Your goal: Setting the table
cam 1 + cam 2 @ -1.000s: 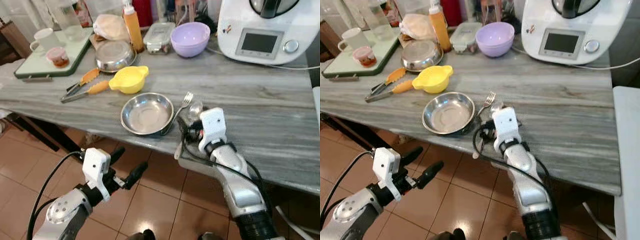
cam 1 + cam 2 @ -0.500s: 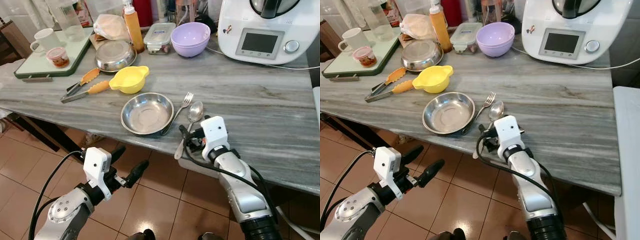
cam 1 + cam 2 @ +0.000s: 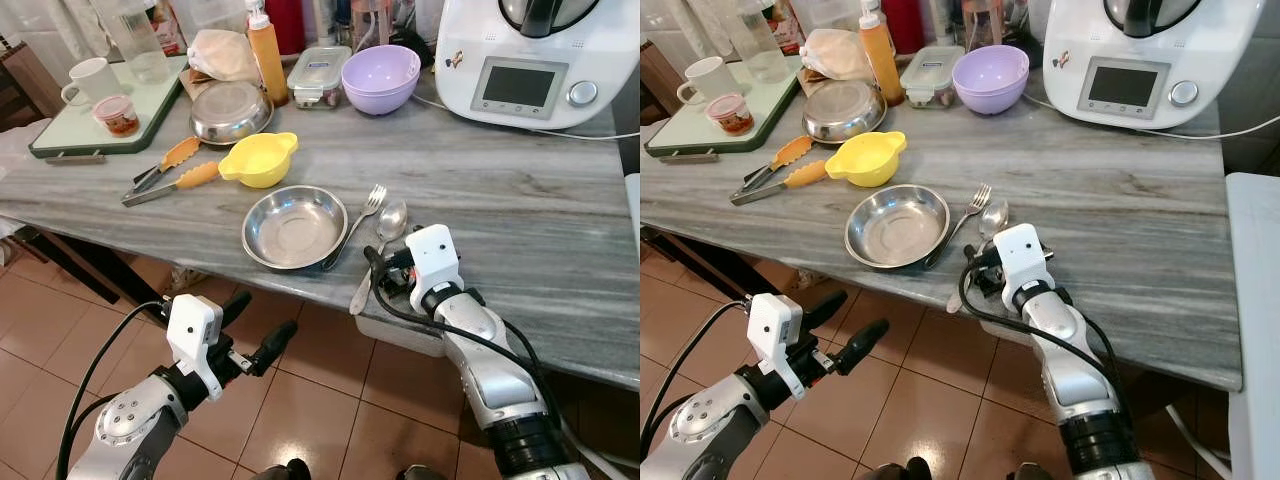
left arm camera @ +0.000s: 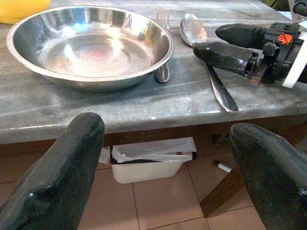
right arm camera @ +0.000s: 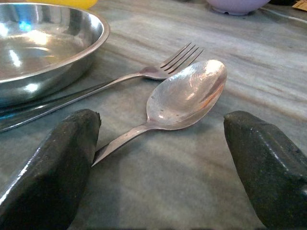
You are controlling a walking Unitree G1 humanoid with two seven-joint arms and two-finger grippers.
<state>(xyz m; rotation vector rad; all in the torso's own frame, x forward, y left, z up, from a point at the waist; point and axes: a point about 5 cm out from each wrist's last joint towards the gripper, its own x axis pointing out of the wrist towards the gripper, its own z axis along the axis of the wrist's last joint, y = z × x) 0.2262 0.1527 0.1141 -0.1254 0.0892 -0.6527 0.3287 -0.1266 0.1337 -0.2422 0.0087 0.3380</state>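
Right claw (image 3: 385, 272) hovers wide open at the tabletop's (image 3: 560, 230) near edge, the spoon (image 5: 184, 98) lying free just ahead, its handle running back toward the claw, beside the fork (image 3: 366, 208) and steel plate (image 3: 295, 227). Left claw (image 3: 255, 340) hangs open, low and farther off.

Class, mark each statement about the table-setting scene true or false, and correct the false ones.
1. The spoon lies on the table beside the fork. True.
2. The right gripper is shut on the spoon. False: its fingers are open, with the spoon lying free on the table.
3. The steel plate holds food. False: it is empty.
4. The left gripper hangs below the table edge, fingers open. True.
5. The yellow bowl sits inside the steel plate. False: it stands apart, farther back on the table.
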